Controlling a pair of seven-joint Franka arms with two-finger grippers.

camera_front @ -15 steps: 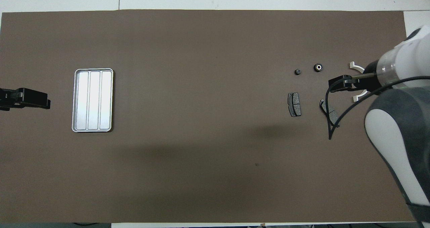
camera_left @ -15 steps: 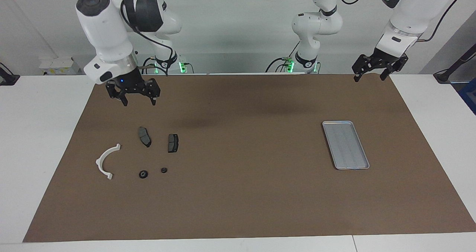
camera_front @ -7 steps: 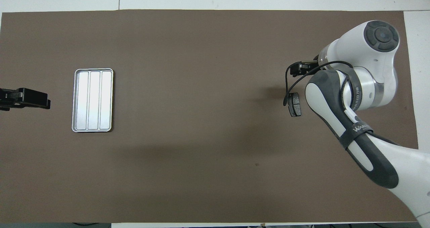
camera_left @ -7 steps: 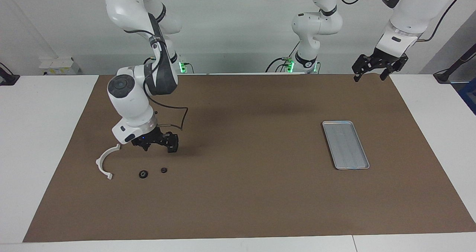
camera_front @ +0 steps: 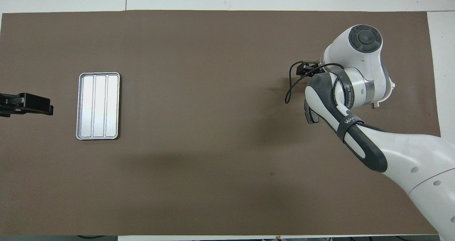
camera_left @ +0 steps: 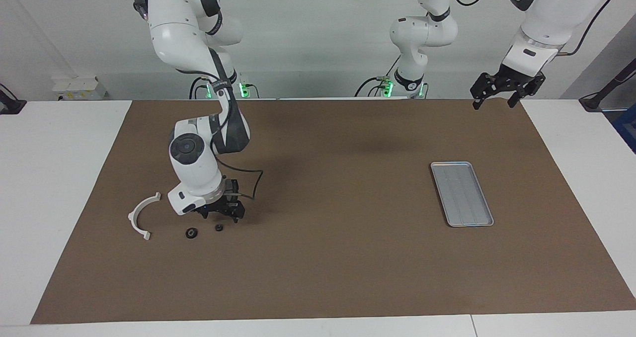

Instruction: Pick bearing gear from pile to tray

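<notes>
The pile lies toward the right arm's end of the mat. A white arc bracket, a larger black round piece and a smaller black round piece show in the facing view. My right gripper is open and low, just above the smaller round piece. The arm hides the dark pads there; the overhead view shows the edge of one pad beside my right gripper. The silver tray is empty, as the overhead view also shows. My left gripper waits, open, raised.
A brown mat covers most of the white table. In the overhead view the right arm covers the round pieces and most of the bracket, whose tip shows. The left gripper hangs beside the tray.
My right arm has swung out from the robots' edge and come down over the pile, from above the dark pads to just over the smaller round piece. The left arm has not moved.
</notes>
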